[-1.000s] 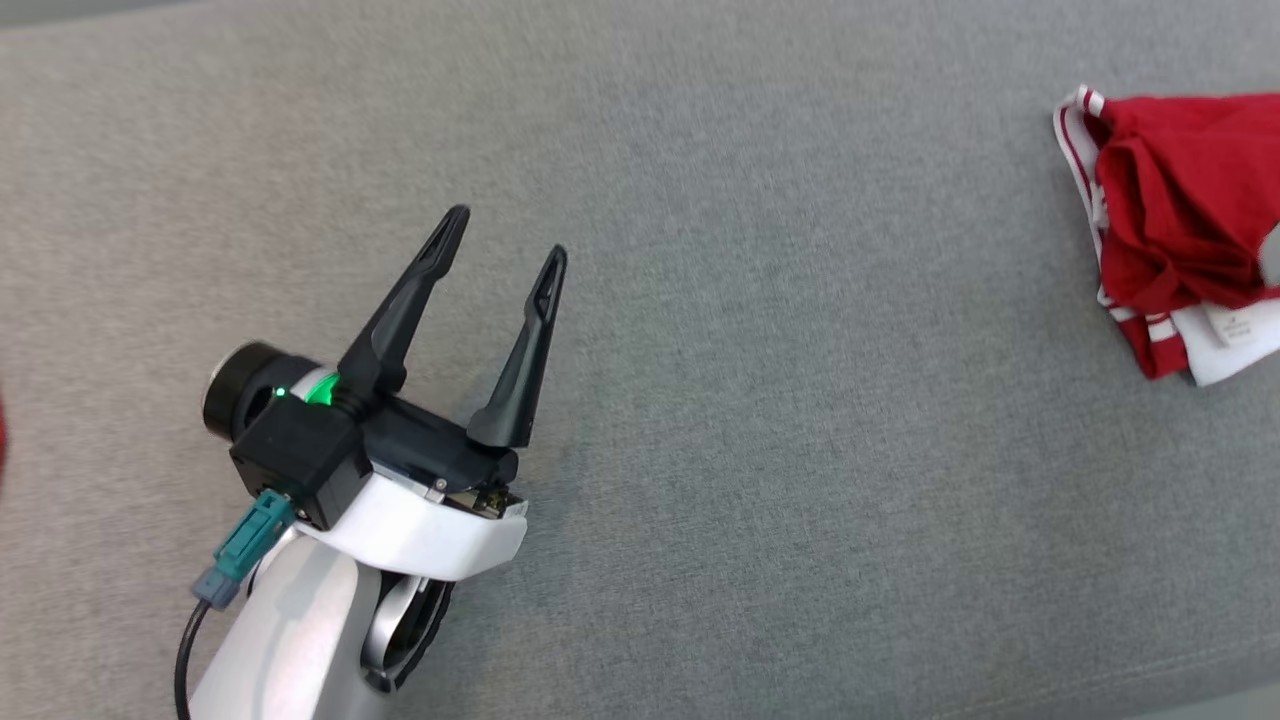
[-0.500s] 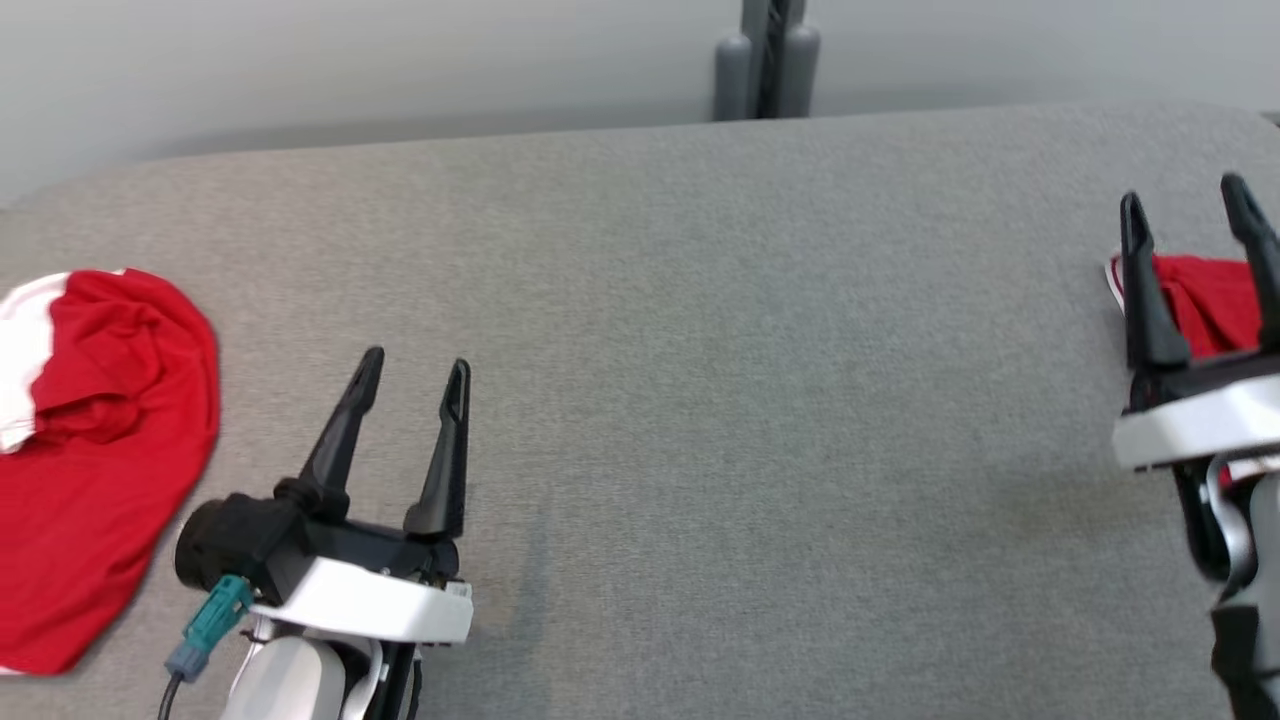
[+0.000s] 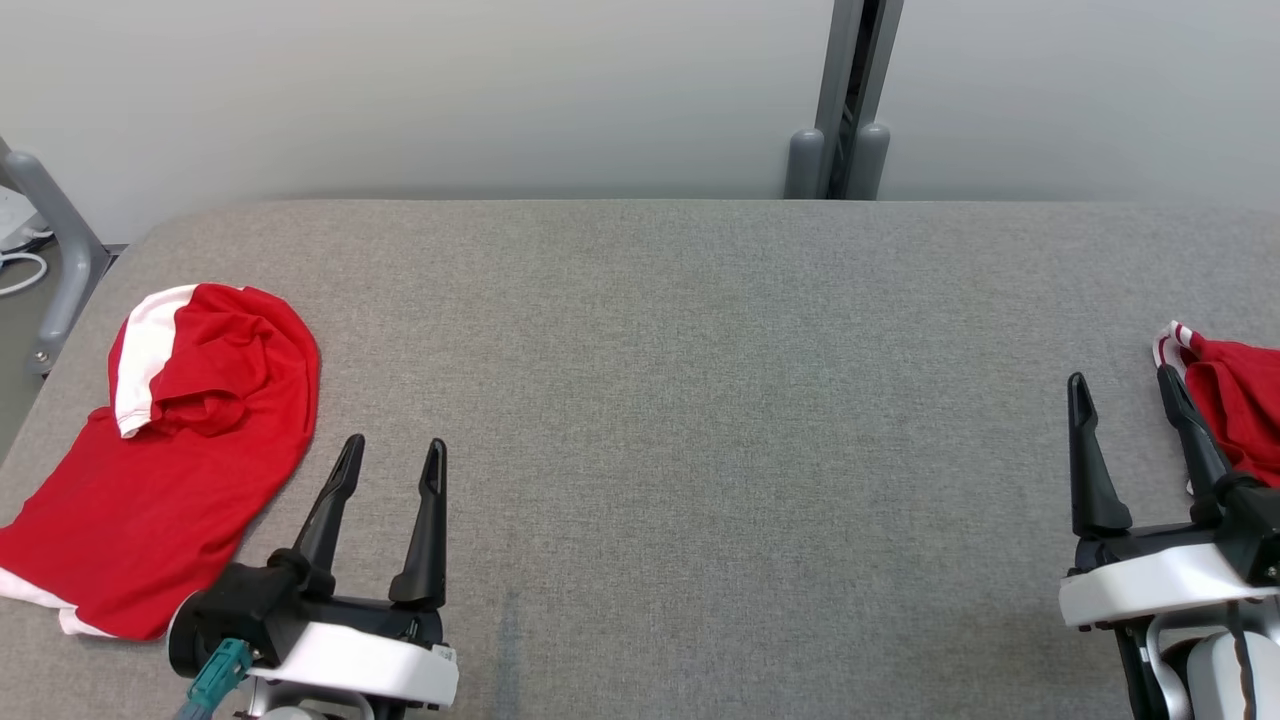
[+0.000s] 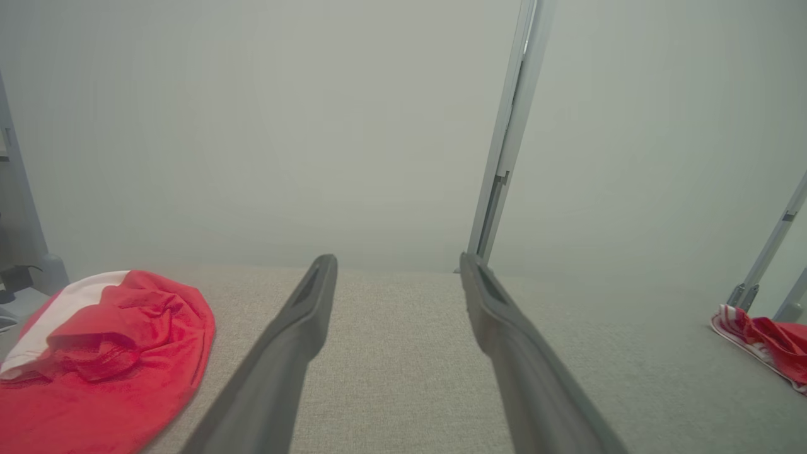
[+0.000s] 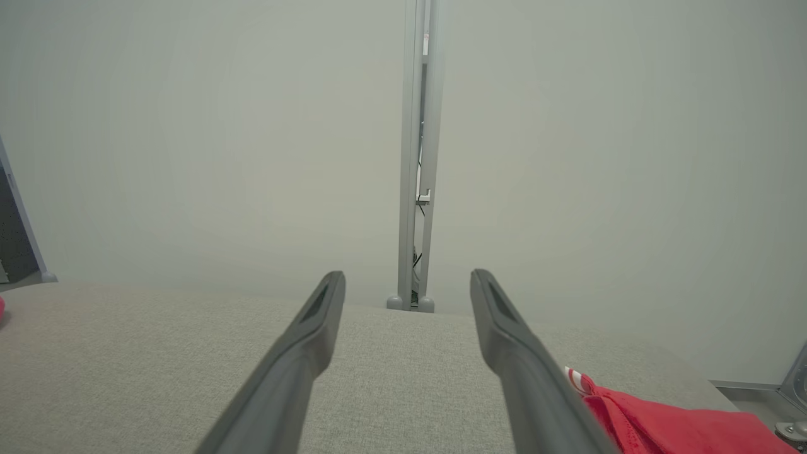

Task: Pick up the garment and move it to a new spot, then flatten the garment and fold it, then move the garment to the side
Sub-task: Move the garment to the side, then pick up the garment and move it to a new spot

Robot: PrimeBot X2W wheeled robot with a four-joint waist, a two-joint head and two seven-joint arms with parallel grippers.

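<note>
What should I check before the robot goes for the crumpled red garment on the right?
1. Left gripper open, empty: ok.
2. Right gripper open, empty: ok.
3. Right gripper lined up on crumpled garment: not ok, garment lies to its right.
4. Whole crumpled garment in head view: not ok, cut by the edge.
5. Bare table for flattening, between it and the other red garment: ok.

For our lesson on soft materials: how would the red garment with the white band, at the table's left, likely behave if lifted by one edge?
The red garment probably droops limply: it lies in bunched folds. It seems light, lying thin and flat. Pushed, it may bunch on the textured table.
</note>
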